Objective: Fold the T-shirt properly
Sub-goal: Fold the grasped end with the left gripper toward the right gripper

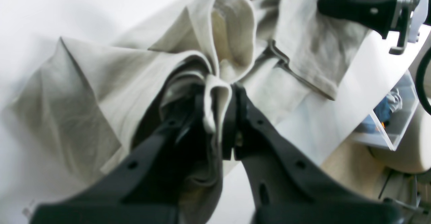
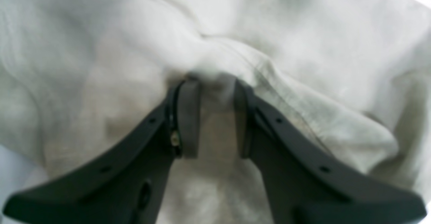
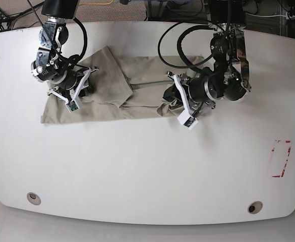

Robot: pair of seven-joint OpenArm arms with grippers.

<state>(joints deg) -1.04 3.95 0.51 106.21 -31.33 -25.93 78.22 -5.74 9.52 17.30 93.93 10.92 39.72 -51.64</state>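
The beige T-shirt point(image 3: 137, 75) lies crumpled across the back of the white table point(image 3: 147, 166), stretching from the left arm's side to the right arm's side of the base view. My left gripper point(image 1: 219, 94) is shut on a raised fold of its fabric point(image 1: 101, 76), and in the base view this gripper point(image 3: 171, 98) sits at the shirt's right end. My right gripper point(image 2: 212, 82) pinches a bunched ridge of the cloth point(image 2: 303, 42) between its pads; from above it point(image 3: 82, 89) is over the shirt's left part.
A red rectangle mark point(image 3: 281, 159) lies near the table's right edge. Two small holes point(image 3: 33, 197) point(image 3: 254, 207) sit along the front. Off the table edge stands a clear box point(image 1: 387, 123) with blue items. Cables run behind the table.
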